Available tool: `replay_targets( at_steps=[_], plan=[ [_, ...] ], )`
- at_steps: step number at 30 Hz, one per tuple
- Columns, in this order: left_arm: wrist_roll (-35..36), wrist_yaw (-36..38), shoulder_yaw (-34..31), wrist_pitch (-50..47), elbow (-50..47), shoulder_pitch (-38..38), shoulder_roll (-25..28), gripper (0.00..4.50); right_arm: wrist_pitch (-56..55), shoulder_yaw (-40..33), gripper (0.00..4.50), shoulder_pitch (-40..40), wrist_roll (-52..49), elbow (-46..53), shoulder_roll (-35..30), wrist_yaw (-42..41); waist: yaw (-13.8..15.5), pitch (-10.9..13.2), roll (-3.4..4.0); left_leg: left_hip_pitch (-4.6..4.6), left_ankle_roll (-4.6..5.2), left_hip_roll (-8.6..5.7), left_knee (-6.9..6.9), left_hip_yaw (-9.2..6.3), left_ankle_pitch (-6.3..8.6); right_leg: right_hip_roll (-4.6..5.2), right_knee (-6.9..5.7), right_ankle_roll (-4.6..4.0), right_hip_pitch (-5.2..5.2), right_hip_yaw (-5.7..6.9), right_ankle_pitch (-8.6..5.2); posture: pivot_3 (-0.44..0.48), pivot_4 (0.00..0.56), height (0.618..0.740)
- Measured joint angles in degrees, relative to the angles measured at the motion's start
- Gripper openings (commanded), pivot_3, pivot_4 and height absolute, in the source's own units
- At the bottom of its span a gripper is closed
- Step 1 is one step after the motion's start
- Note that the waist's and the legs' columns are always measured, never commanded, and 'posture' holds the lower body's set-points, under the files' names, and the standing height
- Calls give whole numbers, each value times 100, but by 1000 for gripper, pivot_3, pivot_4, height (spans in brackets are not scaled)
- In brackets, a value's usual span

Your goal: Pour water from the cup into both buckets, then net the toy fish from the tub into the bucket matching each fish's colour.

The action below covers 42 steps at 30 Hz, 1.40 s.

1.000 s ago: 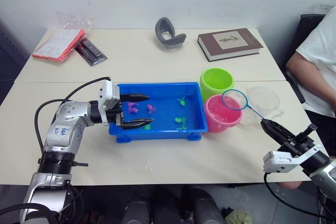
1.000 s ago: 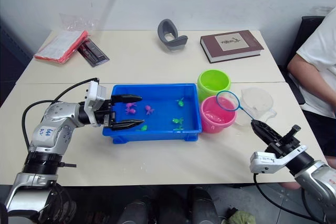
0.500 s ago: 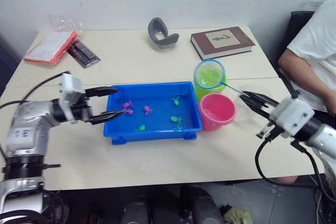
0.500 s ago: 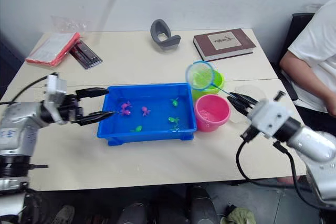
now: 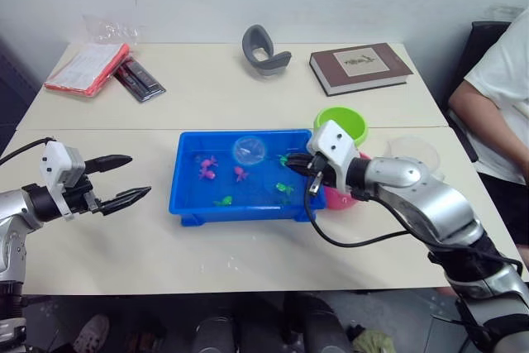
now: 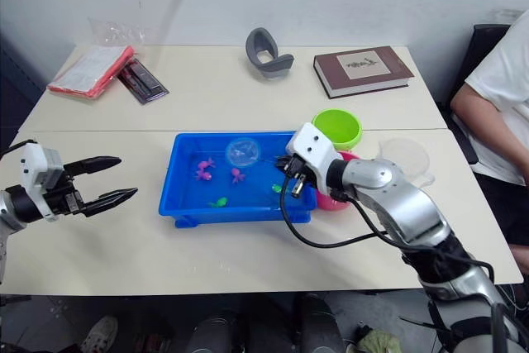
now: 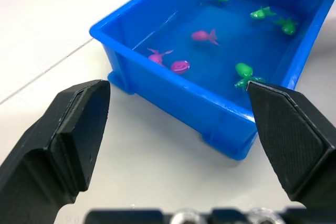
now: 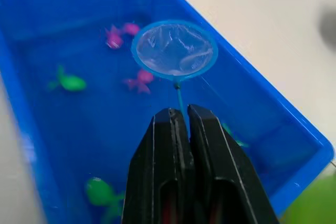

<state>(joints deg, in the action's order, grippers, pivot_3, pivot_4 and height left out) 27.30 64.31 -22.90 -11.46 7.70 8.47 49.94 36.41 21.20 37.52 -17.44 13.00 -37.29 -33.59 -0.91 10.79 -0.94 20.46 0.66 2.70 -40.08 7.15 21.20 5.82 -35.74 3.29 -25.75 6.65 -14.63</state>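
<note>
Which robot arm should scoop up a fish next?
The right. Its gripper already holds the net over the tub, just above the fish. The left gripper is open and empty, off to the tub's side.

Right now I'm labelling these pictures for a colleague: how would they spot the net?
Find the blue tub mid-table. Over its far side hangs the net, held by the right gripper. Unlike the toy fish beneath, it's a blue-rimmed mesh hoop.

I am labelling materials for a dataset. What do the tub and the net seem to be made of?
The tub: likely moulded plastic, bright blue and glossy, with a rolled rim. The net: a blue hoop, probably plastic, holding fine translucent mesh, on a thin handle, held by the right gripper.
</note>
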Motion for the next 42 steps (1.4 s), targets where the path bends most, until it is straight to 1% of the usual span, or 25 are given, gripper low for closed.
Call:
replay_targets(
  at_steps=[4,10,13,19,24,28,32,36,39,42],
  plan=[
    [66,-150,-94,-221,-449,-240,-2,4458,-515,273,0,149,795,-310,-33,-203,-24,0,0,2,-1,2,1,0,6,-13,8,1,0,2,0,0,150,740],
    [138,-302,-94,-340,-763,-411,-177,4458,-1266,578,0,153,1805,-640,-82,-446,-73,0,0,-8,-9,6,0,8,2,-13,0,3,3,2,2,0,150,740],
    [148,-310,-74,-367,-793,-432,-213,4458,-1451,776,0,147,2254,-712,-62,-477,-90,0,0,-9,-19,14,1,9,-1,-14,-3,1,0,1,1,0,150,740],
    [149,-301,-72,-398,-810,-420,-213,4458,-1464,785,0,33,2726,-696,109,-651,-81,0,0,-9,-22,13,1,8,-2,-15,-6,-2,-2,2,-1,0,150,740],
    [149,-279,-58,-403,-809,-400,-213,4458,-1232,783,0,-83,2731,-579,432,-900,-84,0,0,-9,-22,14,1,8,-1,-16,-8,-2,-2,3,-1,0,150,740],
    [149,-269,-39,-403,-808,-381,-213,4458,-810,688,0,-105,2496,-355,737,-1135,-82,0,0,-8,-22,14,1,7,-1,-17,-8,-2,-2,2,-1,0,150,740],
    [149,-268,-24,-403,-807,-371,-213,4458,-168,405,0,-195,2147,-195,1007,-1185,-77,0,0,-8,-20,12,1,6,-1,-17,-8,-2,-2,3,-1,0,150,740],
    [150,-272,-15,-403,-809,-373,-220,4458,816,-188,0,-214,1571,-11,1467,-1120,-74,0,0,-7,-20,13,1,3,-1,-15,-8,-2,-2,0,-1,0,150,740],
    [150,-274,10,-403,-809,-366,-242,4458,1120,-416,0,-212,1267,204,1321,-1226,-75,0,0,-6,-18,10,2,3,0,-15,-6,-2,-1,1,-2,0,150,740],
    [150,-257,101,-363,-823,-317,-246,4458,1357,-843,0,-212,832,380,1156,-1374,-66,0,0,-6,-16,8,1,1,2,-15,-6,-2,0,0,-1,0,150,740]
  ],
)
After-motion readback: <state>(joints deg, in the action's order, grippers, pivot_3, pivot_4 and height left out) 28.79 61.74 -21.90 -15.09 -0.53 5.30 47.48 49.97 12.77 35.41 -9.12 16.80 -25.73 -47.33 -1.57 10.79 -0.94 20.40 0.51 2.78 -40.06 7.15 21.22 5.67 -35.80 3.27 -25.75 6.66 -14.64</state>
